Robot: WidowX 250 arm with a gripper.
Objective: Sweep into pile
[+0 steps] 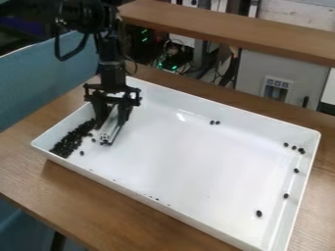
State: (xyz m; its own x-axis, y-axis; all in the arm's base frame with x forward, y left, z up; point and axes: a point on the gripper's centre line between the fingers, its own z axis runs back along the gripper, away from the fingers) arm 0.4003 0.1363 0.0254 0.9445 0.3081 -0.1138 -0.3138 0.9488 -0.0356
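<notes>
My black gripper (112,115) hangs over the left part of the white tray (183,162), shut on a light metal bar (111,126) whose lower end is at the tray floor. Left of the bar, dark beans (68,142) lie heaped along the tray's left wall, with a few loose ones just beside its lower end. Two beans (214,122) sit near the back wall. Several more beans (294,148) are scattered along the right side, and a single bean (259,213) lies toward the front right.
The tray's raised walls surround the work area on a wooden table (39,147). A wooden shelf (222,28) crosses behind it, with cables and a grey cabinet (281,73) beyond. A blue panel (39,78) stands at the left.
</notes>
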